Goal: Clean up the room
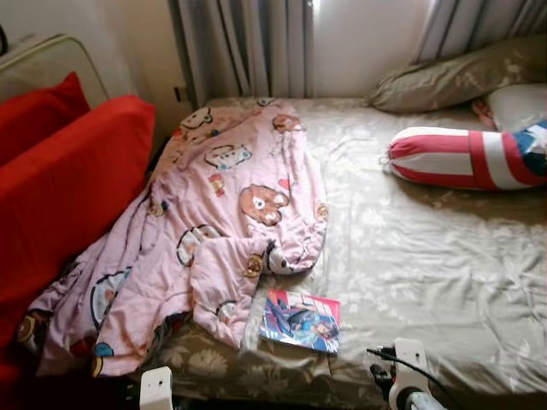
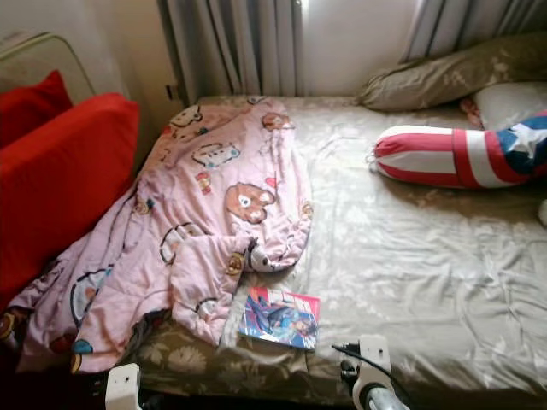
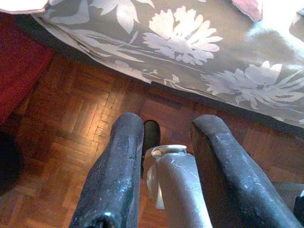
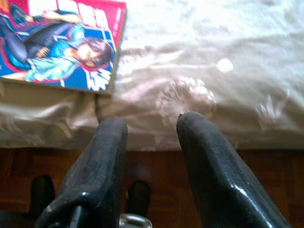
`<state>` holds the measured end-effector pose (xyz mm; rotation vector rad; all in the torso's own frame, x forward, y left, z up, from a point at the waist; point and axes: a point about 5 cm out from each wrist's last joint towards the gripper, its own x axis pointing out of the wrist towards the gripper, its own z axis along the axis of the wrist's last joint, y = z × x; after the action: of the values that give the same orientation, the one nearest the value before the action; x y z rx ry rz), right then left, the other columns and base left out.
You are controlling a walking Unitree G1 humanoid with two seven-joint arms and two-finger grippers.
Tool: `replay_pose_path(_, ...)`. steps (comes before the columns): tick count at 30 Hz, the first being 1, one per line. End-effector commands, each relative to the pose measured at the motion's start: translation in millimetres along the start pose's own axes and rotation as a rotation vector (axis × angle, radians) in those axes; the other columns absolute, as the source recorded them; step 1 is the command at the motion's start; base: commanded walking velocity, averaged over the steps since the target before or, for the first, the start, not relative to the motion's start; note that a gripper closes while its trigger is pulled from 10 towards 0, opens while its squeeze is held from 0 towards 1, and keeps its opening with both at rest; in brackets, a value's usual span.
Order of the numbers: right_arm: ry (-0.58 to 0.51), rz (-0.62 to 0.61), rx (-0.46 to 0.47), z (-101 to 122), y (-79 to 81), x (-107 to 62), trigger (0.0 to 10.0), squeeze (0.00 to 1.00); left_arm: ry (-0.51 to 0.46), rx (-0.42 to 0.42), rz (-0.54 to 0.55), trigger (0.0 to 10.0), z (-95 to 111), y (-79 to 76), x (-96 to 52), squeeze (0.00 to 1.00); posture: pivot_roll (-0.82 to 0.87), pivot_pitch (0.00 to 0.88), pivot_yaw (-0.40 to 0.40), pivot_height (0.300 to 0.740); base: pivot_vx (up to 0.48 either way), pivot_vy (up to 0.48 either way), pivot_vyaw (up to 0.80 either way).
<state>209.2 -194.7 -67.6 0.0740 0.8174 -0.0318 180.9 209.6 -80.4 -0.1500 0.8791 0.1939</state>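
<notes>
Seen from the head camera: a bed [image 1: 427, 256] with a tan flowered sheet, running away toward grey curtains [image 1: 248, 43]. Near the bed's front edge, a comic book [image 1: 301, 320], lying flat, cover up, red and blue, its long side running roughly across the bed and slightly tilted. Just beside and partly touching its left corner, a crumpled pink blanket [image 1: 205, 222] printed with cartoon bears, its long axis stretching from the far left of the bed down to the near left corner, spilling over the edge. To the left, red cushions [image 1: 60, 171] against the bed. At the far right, a red, white and blue bolster [image 1: 466, 158] lying crosswise, with a tan pillow [image 1: 453, 77] behind it. From the right wrist: right tool [image 4: 152, 123] with fingers moderately apart and holding nothing, hovering at the bed's front edge, comic book [image 4: 61, 42] close ahead and to one side, its cover figure plainly visible. From the left wrist: left tool [image 3: 166, 130] also parted and empty, aimed down at a wood parquet floor [image 3: 85, 109] beneath the hanging sheet [image 3: 190, 42], detail not offered by the head views.
</notes>
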Motion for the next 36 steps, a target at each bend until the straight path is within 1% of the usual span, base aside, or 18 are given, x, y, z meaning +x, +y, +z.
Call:
replay_pose_path(1, -0.038, 0.013, 0.006, 8.9, 3.9, 2.0, 10.0, 0.0, -0.009, 0.031, 0.0, 10.0, 5.8, 3.0, 0.9, 0.0, -0.02, 0.0, 0.025, 0.74, 0.0, 0.0, 0.0)
replay_pose_path(4, -0.053, 0.015, 0.014, 13.4, 4.6, 2.9, 10.0, 0.0, -0.019, 0.035, -0.005, 10.0, 9.9, 2.4, 1.8, 0.0, -0.01, 0.0, 0.023, 0.74, 0.0, 0.0, 0.0)
replay_pose_path(5, -0.132, 0.054, 0.006, 44.1, 17.8, 9.1, 10.0, 0.0, -0.027, 0.037, -0.009, 10.0, 11.2, 0.8, 2.0, 0.0, 0.02, 0.0, -0.002, 0.74, 0.0, 0.0, 0.0)
replay_pose_path(6, -0.132, 0.054, 0.006, 44.1, 17.8, 9.1, 10.0, 0.0, -0.027, 0.037, -0.009, 10.0, 11.2, 0.8, 2.0, 0.0, 0.02, 0.0, -0.002, 0.74, 0.0, 0.0, 0.0)
replay_pose_path(7, -0.168, 0.066, -0.017, 57.5, 23.7, 11.0, 10.0, 0.0, -0.03, 0.029, -0.009, 10.0, 10.0, -1.0, 1.9, 0.0, 0.03, 0.0, -0.015, 0.74, 0.0, 0.0, 0.0)
replay_pose_path(12, -0.183, 0.068, -0.044, 59.7, 23.9, 10.7, 10.0, 0.0, -0.032, 0.005, -0.012, 10.0, 7.5, -7.3, 2.0, 0.0, 0.03, 0.0, -0.037, 0.74, 0.0, 0.0, 0.0)
replay_pose_path(15, -0.206, 0.09, -0.037, 68.3, 22.6, 10.9, 10.0, 0.0, -0.032, 0.003, -0.017, 10.0, 8.2, -15.4, 2.9, 0.0, 0.03, 0.0, -0.067, 0.74, 0.0, 0.0, 0.0)
replay_pose_path(18, -0.226, 0.108, -0.04, 74.6, 23.3, 11.0, 10.0, 0.0, -0.043, 0.002, -0.013, 10.0, 11.1, -17.1, 3.6, 0.0, 0.03, 0.0, -0.058, 0.74, 0.0, 0.0, 0.0)
replay_pose_path(20, -0.244, 0.116, -0.029, 78.7, 25.1, 11.0, 10.0, 0.0, -0.047, 0.011, -0.003, 10.0, 10.4, -12.7, 2.9, 0.0, 0.03, 0.0, -0.043, 0.74, 0.0, 0.0, 0.0)
replay_pose_path(23, -0.247, 0.124, -0.017, 76.9, 26.9, 10.9, 10.0, 0.0, -0.048, 0.025, 0.012, 10.0, 8.2, -5.6, 1.6, 0.0, 0.03, 0.0, -0.03, 0.74, 0.0, 0.0, 0.0)
replay_pose_path(24, -0.246, 0.121, -0.018, 73.7, 25.6, 10.3, 10.0, 0.0, -0.049, 0.025, 0.022, 10.0, 5.6, -0.7, 0.3, 0.0, 0.04, 0.0, -0.023, 0.74, 0.0, 0.0, 0.0)
replay_pose_path(27, -0.258, 0.108, -0.007, 71.9, 21.5, 9.3, 10.0, 0.0, -0.056, 0.025, 0.034, 10.0, 2.8, 5.3, -1.5, 0.0, 0.04, 0.0, -0.017, 0.74, 0.0, 0.0, 0.0)
replay_pose_path(30, -0.306, 0.097, 0.018, 76.5, 13.4, 7.2, 10.0, 0.0, -0.088, 0.041, 0.037, 10.0, 3.0, 10.0, -3.3, 0.0, 0.03, 0.0, -0.004, 0.74, 0.0, 0.0, 0.0)
replay_pose_path(31, -0.318, 0.094, 0.029, 78.0, 9.3, 6.4, 10.0, 0.0, -0.138, 0.064, 0.039, 10.0, 9.6, 11.0, -3.6, 0.0, 0.03, 0.0, 0.001, 0.74, 0.0, 0.0, 0.0)
replay_pose_path(32, -0.322, 0.097, 0.032, 77.5, 9.9, 6.3, 10.0, 0.0, -0.169, 0.058, 0.04, 10.0, 14.5, 11.5, -3.5, 0.0, 0.02, 0.0, 0.003, 0.74, 0.0, 0.0, 0.0)
replay_pose_path(34, -0.334, 0.104, 0.035, 76.6, 13.5, 6.0, 10.0, 0.0, -0.323, 0.06, 0.024, 10.0, 44.8, 7.8, -2.9, 0.0, 0.03, 0.0, -0.004, 0.74, 0.0, 0.0, 0.0)
replay_pose_path(35, -0.338, 0.104, 0.036, 76.6, 14.5, 6.0, 10.0, 0.0, -0.377, 0.069, 0.014, 10.0, 56.1, 5.2, -3.3, 0.0, 0.03, 0.0, -0.004, 0.74, 0.0, 0.0, 0.0)
replay_pose_path(36, -0.338, 0.104, 0.036, 76.6, 14.5, 6.0, 10.0, 0.0, -0.377, 0.069, 0.014, 10.0, 56.1, 5.2, -3.3, 0.0, 0.03, 0.0, -0.004, 0.74, 0.0, 0.0, 0.0)
